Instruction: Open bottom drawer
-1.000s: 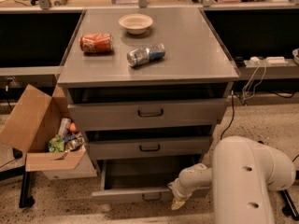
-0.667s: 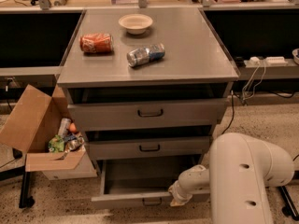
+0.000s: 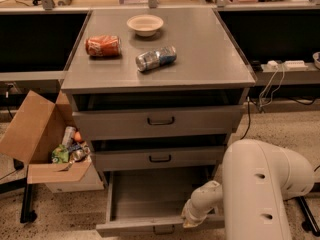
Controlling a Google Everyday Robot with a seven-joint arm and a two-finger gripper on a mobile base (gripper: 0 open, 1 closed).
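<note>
The bottom drawer (image 3: 150,204) of the grey metal cabinet stands pulled well out, and its bare grey inside shows. Its narrow front panel (image 3: 125,228) lies at the lower edge of the view, with the small dark bar handle (image 3: 162,230) at its middle. My gripper (image 3: 190,219) sits at the end of the white arm, against the right part of the drawer's front panel, just right of the handle. The front panel hides its tip. The middle drawer (image 3: 160,158) and the top drawer (image 3: 160,120) are each out a little.
On the cabinet top (image 3: 210,59) lie a red can (image 3: 102,45), a silver-blue can (image 3: 156,58) and a white bowl (image 3: 145,24). An open cardboard box (image 3: 47,144) with rubbish stands left of the cabinet. My white arm body (image 3: 260,189) fills the lower right. Cables hang at the right.
The bottom drawer has slid further out toward the camera, and my gripper has moved forward with its front panel.
</note>
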